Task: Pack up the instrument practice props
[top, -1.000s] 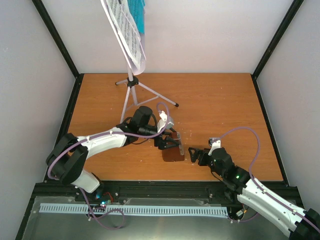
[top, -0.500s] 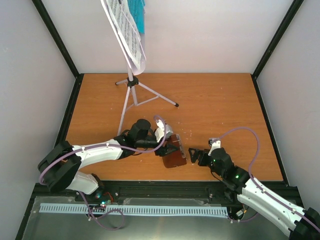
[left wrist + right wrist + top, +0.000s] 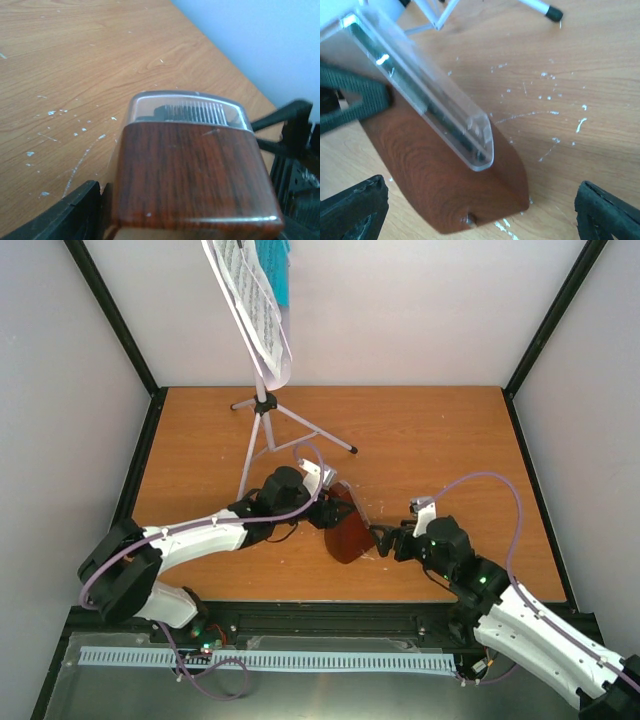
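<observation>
The brown metronome [image 3: 347,532] with a clear cover [image 3: 420,85] is tilted over near the table's front middle. My left gripper [image 3: 333,512] is shut on it, and its wood body [image 3: 192,170] fills the left wrist view. My right gripper [image 3: 384,538] is open just right of it, with its fingertips [image 3: 355,210] spread either side of the metronome's base [image 3: 445,190]. The silver-white music stand [image 3: 262,430] stands at the back left. It carries white sheet music [image 3: 256,312] and a teal booklet [image 3: 278,270].
The stand's tripod legs [image 3: 310,430] spread over the table just behind my left arm; one foot [image 3: 551,12] shows in the right wrist view. White scuffs [image 3: 550,110] mark the wooden table. Black frame posts [image 3: 120,325] and white walls enclose it.
My left gripper has tipped the metronome and drawn it slightly back from the front edge. My right gripper has risen, close up to the metronome.
</observation>
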